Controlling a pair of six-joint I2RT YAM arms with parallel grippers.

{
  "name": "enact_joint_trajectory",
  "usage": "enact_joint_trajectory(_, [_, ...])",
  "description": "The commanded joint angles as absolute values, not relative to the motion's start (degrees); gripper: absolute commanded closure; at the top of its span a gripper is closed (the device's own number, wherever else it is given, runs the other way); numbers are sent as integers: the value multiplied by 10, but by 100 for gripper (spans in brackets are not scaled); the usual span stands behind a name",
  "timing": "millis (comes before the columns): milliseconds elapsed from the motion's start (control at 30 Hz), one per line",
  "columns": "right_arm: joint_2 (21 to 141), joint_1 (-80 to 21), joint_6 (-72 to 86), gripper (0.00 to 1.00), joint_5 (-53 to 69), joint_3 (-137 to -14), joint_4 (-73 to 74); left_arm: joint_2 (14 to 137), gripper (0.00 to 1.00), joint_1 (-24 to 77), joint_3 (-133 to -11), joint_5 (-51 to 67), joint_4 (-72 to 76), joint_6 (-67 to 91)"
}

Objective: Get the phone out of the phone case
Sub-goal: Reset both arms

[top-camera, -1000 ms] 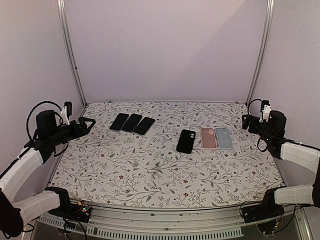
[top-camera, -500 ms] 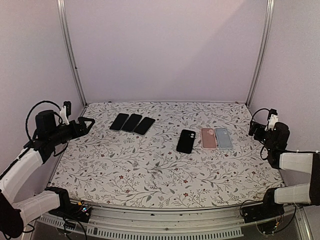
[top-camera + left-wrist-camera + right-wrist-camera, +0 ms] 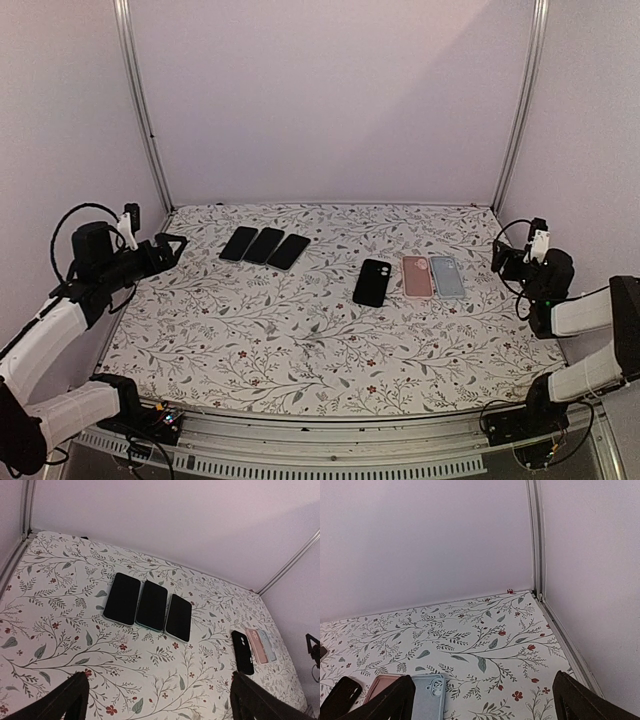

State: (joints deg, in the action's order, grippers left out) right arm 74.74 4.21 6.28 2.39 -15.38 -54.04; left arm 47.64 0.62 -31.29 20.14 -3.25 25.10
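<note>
Three dark phones [image 3: 264,245] lie side by side face up at the back left; they also show in the left wrist view [image 3: 150,606]. A black case [image 3: 372,282], a pink case [image 3: 417,276] and a light blue case [image 3: 447,276] lie in a row right of centre. The blue case [image 3: 428,699] sits low in the right wrist view. My left gripper [image 3: 172,248] is open and empty at the table's left edge. My right gripper [image 3: 503,257] is open and empty at the right edge, near the blue case. I cannot tell which case holds a phone.
The floral table [image 3: 300,330] is walled by pale panels with metal posts [image 3: 140,110] at the back corners. A rail [image 3: 565,635] runs along the table's right edge.
My right arm has dropped lower and drawn back toward the right edge. My left arm has barely moved. The phones and cases lie as before.
</note>
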Motion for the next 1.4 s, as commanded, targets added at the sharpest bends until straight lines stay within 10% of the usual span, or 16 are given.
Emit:
enact_joint_trajectory(0, [778, 44, 43, 1, 24, -150, -604, 476, 1, 0, -285, 154, 19, 260])
enact_joint_trajectory(533, [883, 44, 16, 1, 53, -114, -784, 573, 1, 0, -268, -105, 128, 206])
enact_joint_trajectory(867, [885, 38, 12, 1, 43, -141, -743, 650, 1, 0, -143, -186, 459, 120])
enact_joint_trajectory(1367, [887, 38, -14, 1, 92, -154, -720, 853, 1, 0, -89, -88, 797, 19])
